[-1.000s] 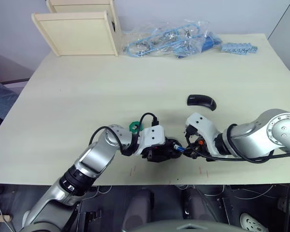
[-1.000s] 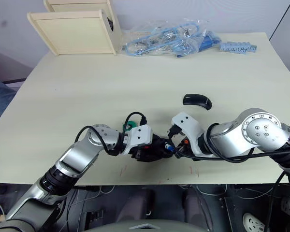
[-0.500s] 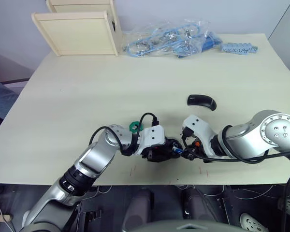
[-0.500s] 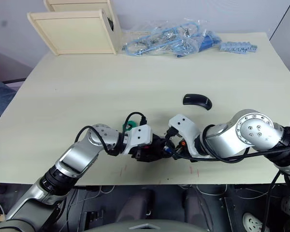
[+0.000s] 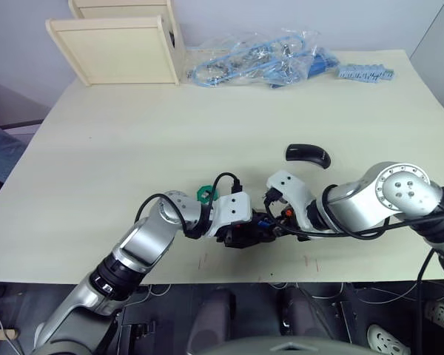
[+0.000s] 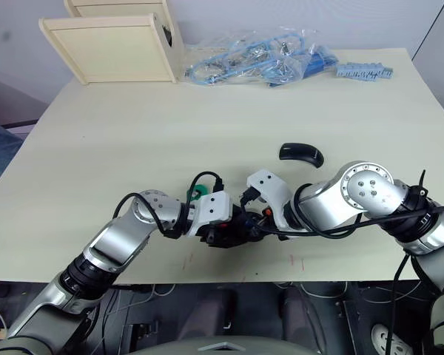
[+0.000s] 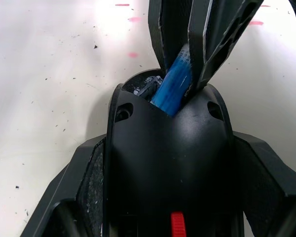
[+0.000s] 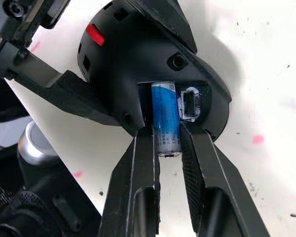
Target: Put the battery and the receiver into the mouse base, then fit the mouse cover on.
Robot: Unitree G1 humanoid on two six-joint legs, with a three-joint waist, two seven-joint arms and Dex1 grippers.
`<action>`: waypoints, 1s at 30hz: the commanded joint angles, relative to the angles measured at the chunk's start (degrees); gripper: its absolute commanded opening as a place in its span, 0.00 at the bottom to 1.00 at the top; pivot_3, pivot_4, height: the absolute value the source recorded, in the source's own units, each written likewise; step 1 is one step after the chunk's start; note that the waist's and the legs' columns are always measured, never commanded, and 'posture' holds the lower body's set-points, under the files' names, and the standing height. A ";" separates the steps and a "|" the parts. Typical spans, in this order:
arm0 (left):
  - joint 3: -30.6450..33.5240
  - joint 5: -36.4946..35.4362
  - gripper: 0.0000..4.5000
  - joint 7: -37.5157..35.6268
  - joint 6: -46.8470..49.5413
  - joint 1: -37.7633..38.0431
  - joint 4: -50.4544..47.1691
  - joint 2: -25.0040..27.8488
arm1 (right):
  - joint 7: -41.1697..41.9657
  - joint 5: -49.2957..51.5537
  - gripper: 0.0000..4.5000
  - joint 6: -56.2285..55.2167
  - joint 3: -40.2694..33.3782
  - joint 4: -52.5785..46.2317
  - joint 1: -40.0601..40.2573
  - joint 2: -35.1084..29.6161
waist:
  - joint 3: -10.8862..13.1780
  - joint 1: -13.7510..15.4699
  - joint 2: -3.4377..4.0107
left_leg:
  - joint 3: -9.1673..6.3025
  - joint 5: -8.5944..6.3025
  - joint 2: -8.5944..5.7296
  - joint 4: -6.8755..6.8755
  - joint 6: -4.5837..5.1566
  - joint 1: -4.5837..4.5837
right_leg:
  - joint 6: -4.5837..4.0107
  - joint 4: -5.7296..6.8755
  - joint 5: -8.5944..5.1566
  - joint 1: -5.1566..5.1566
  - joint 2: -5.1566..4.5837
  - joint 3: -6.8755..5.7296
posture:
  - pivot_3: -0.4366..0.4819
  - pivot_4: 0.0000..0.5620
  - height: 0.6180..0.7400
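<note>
My left gripper (image 5: 244,232) is shut on the mouse base (image 7: 167,158), a black oval body with a red patch, held low near the table's front edge. Right beside it, my right gripper (image 8: 166,136) is shut on the battery (image 8: 165,121), a blue-and-white cylinder. The battery's far end is inside a recess of the base, and its near end is still between the fingers. A small metal-mouthed part, possibly the receiver (image 8: 187,104), sits in a slot next to the battery. The mouse cover (image 5: 308,154), a glossy black curved shell, lies on the table behind my right arm.
A green round disc (image 5: 205,194) lies just behind my left wrist. Wooden boxes (image 5: 122,48) stand at the back left. A clear bag of blue cables (image 5: 259,63) and blue parts (image 5: 365,72) lie along the back. The table's front edge (image 5: 229,281) is close below the grippers.
My right gripper has moved left to the mouse base and pushed the battery's end into its recess. My left gripper and the base have stayed put.
</note>
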 commanded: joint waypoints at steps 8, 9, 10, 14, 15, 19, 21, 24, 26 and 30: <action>-1.61 0.85 0.65 0.21 0.05 1.28 -0.13 0.03 | -0.44 0.16 0.26 1.38 -0.99 1.62 -1.11 1.53 | -0.04 -0.12 0.04 | 0.00 0.01 0.01 0.00 0.01 0.07 | -0.07 0.04 0.05 0.01 0.05 0.01 | 0.48 0.27 1.00; -1.61 0.84 0.65 0.18 0.12 1.29 -0.15 0.06 | -0.53 0.16 0.30 1.50 -1.07 1.49 -1.18 1.19 | -0.05 -0.12 0.04 | 0.00 0.00 0.01 0.00 0.01 0.07 | -0.07 0.03 0.05 0.01 0.05 0.01 | 0.48 0.27 1.00; -1.59 0.83 0.65 0.17 0.17 1.30 -0.17 0.08 | -0.36 0.16 0.45 1.60 -1.33 1.38 -1.23 0.86 | -0.05 -0.10 0.04 | 0.00 0.00 0.01 0.00 0.01 0.07 | -0.07 0.03 0.05 0.01 0.05 0.01 | 0.48 0.27 1.00; -1.59 0.81 0.65 0.14 0.19 1.35 -0.22 0.14 | 1.58 0.16 0.79 1.11 -4.45 0.55 -0.95 -1.59 | -0.04 0.00 0.05 | 0.01 0.00 0.00 0.00 0.01 -0.06 | -0.07 -0.02 0.04 -0.06 0.03 0.00 | 0.48 0.27 1.00; -1.58 0.80 0.65 0.13 0.18 1.34 -0.20 0.15 | 2.51 0.16 0.93 1.39 -4.92 -0.09 -1.11 -2.63 | -0.04 0.01 0.05 | 0.00 0.00 0.00 0.00 0.01 -0.12 | -0.07 -0.06 0.04 -0.09 0.02 -0.02 | 0.48 0.27 1.00; -1.48 0.82 0.65 0.06 -0.03 1.01 0.32 0.09 | 8.86 0.16 0.98 1.14 -8.76 -7.13 0.15 -9.61 | -0.03 0.26 0.07 | -0.01 0.00 0.00 -0.01 0.01 -0.28 | -0.06 -0.08 0.04 -0.19 -0.01 -0.05 | 0.48 0.27 1.00; -1.44 0.86 0.65 0.00 -0.16 0.81 0.67 0.00 | 11.39 0.16 0.98 -0.13 -11.09 -12.29 1.92 -12.74 | -0.02 0.21 0.08 | -0.02 0.00 -0.01 -0.01 0.01 -0.30 | -0.06 -0.09 0.04 -0.20 -0.01 -0.06 | 0.48 0.27 1.00; -1.44 0.88 0.65 -0.17 -0.46 0.51 1.15 -0.09 | 13.29 -2.14 0.98 -3.04 -16.27 -20.51 7.54 -15.00 | -0.03 0.24 0.08 | -0.02 0.00 0.01 -0.02 0.01 -0.26 | -0.06 -0.07 0.04 -0.20 0.01 -0.06 | 0.48 0.27 1.00; -1.47 0.91 0.65 -0.30 -0.72 0.28 1.56 -0.12 | 15.94 -9.54 0.98 -7.31 -20.32 -25.31 12.98 -13.62 | -0.04 0.30 0.06 | -0.07 0.00 0.01 -0.01 0.01 -0.29 | -0.06 -0.05 0.04 -0.20 0.01 -0.09 | 0.48 0.27 1.00; -1.34 0.88 0.65 -0.60 -1.13 -0.08 2.20 0.01 | 30.86 -32.34 0.98 -18.78 -27.85 -36.06 30.51 -12.14 | -0.13 0.61 -0.09 | -0.11 0.01 0.00 0.00 0.01 -0.29 | -0.04 -0.06 0.04 -0.15 0.00 -0.14 | 0.48 0.27 1.00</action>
